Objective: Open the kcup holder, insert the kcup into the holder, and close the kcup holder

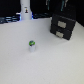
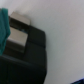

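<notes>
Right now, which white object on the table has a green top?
The kcup, the short pod standing alone mid-table. The tall white robot base at the back shows no green.

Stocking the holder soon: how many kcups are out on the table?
1. The kcup stands alone on the table, toward the exterior view's left of the black holder. Any inside the shut holder would be hidden.

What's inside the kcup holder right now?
Cannot be seen: the kcup holder looks closed, its front covering the interior. The kcup stands outside on the white table.
</notes>
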{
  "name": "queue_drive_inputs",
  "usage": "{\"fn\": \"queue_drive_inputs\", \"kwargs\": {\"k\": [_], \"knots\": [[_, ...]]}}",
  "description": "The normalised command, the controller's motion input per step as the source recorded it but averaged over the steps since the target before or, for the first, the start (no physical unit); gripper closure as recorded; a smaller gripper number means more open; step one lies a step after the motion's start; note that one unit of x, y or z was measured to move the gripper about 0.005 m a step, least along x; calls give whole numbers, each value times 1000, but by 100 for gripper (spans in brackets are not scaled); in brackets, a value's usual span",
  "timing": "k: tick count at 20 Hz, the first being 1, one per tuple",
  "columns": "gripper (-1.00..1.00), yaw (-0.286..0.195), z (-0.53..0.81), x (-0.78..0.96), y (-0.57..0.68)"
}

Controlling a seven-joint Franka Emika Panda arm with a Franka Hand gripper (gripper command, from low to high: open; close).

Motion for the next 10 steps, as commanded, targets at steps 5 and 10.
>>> {"fn": "queue_drive_inputs", "kwargs": {"k": [5, 10], "knots": [[-100, -168, -92, -62, 648], [-100, -160, -182, -15, 606]]}}
